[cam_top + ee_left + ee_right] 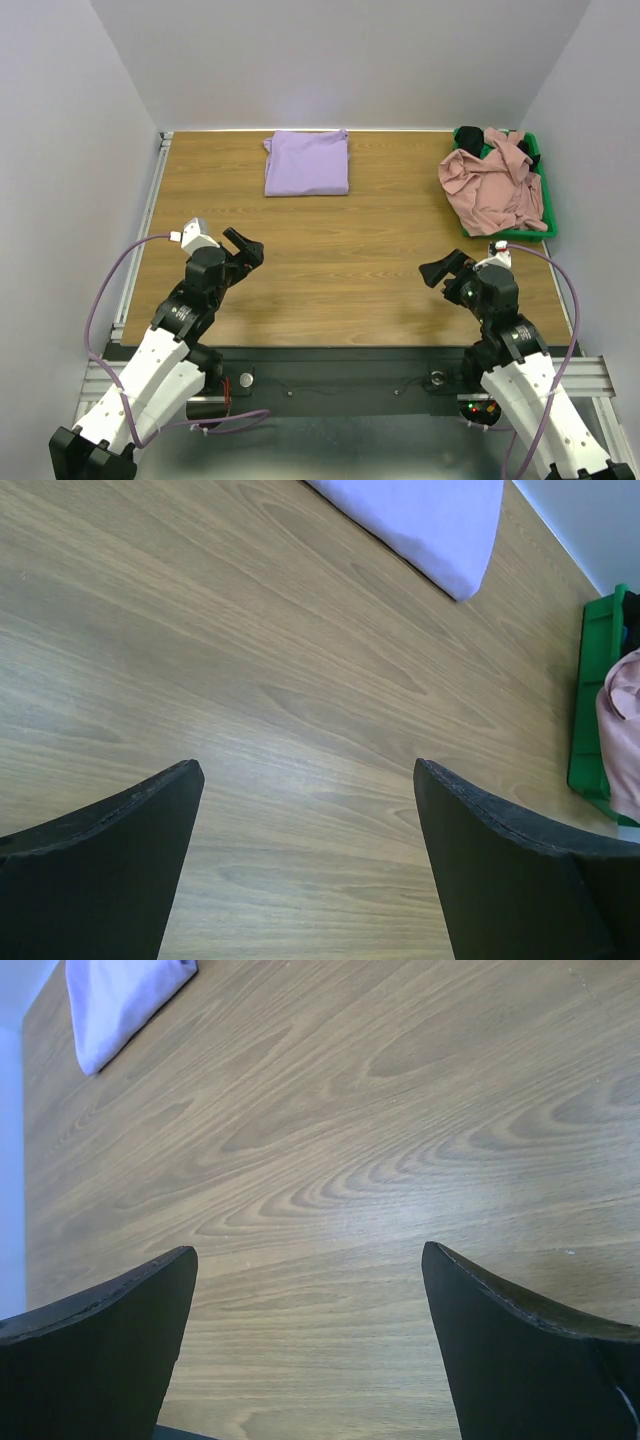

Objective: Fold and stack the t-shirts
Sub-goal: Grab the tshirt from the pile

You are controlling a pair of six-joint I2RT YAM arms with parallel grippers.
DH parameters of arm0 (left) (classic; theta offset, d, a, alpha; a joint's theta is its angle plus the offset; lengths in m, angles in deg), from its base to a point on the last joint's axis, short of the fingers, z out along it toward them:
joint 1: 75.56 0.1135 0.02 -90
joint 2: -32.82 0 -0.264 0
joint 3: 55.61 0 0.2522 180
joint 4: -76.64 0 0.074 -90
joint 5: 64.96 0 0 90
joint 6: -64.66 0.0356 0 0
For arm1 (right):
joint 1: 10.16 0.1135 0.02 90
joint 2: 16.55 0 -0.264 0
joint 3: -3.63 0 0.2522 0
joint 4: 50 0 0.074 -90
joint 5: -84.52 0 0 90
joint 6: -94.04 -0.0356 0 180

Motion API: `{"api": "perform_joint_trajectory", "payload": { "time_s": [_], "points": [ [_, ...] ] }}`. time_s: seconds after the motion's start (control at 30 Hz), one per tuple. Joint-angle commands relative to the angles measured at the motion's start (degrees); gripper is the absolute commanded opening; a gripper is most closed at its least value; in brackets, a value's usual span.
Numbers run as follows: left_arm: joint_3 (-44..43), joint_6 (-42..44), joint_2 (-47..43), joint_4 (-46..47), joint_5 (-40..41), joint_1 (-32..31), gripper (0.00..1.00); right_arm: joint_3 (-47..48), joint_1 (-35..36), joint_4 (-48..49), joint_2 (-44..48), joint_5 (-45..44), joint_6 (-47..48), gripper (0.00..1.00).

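Note:
A plain lavender t-shirt [307,163] lies folded in a neat rectangle at the back middle of the wooden table; a corner of it shows in the left wrist view [430,525] and in the right wrist view [120,1000]. A dusty-pink t-shirt [492,183] lies crumpled in a green bin [545,222] at the back right; its edge shows in the left wrist view [622,720]. My left gripper [243,248] is open and empty above the table's near left. My right gripper [446,271] is open and empty above the near right.
Dark items [470,138] lie in the green bin behind the pink shirt. The green bin's edge shows in the left wrist view [592,700]. White walls close in the table on the left, back and right. A metal rail [140,235] runs along the left edge.

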Motion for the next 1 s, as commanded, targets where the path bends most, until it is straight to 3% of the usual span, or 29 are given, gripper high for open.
{"api": "perform_joint_trajectory", "payload": {
  "time_s": [0.0,0.17,0.3,0.57,0.7,0.97],
  "points": [
    [-1.1,-0.36,-0.38,4.34,-0.64,0.06,0.99,3.11,0.47,0.43,-0.07,-2.85,0.33,1.0],
    [-1.45,0.15,0.49,8.99,-0.64,0.06,0.98,8.99,0.38,1.4,-4.02,-7.78,2.16,1.0],
    [-3.2,4.02,3.83,12.68,-0.64,0.06,0.98,19.1,0.38,1.58,-15.43,-11.91,8.14,1.0],
    [-9.18,7.19,13.15,11.81,3.4,0.14,0.99,44.22,-0.32,1.31,-51.34,-29.13,13.59,1.0],
    [-9.45,8.69,16.31,11.99,3.67,0.23,0.99,57.92,-5.49,0.7,-62.63,-27.57,17.02,1.0],
    [-9.54,9.83,18.6,13.13,3.4,0.32,0.99,73.42,-9.73,0.43,-80.48,-24.4,23.79,1.0]
  ]
}}
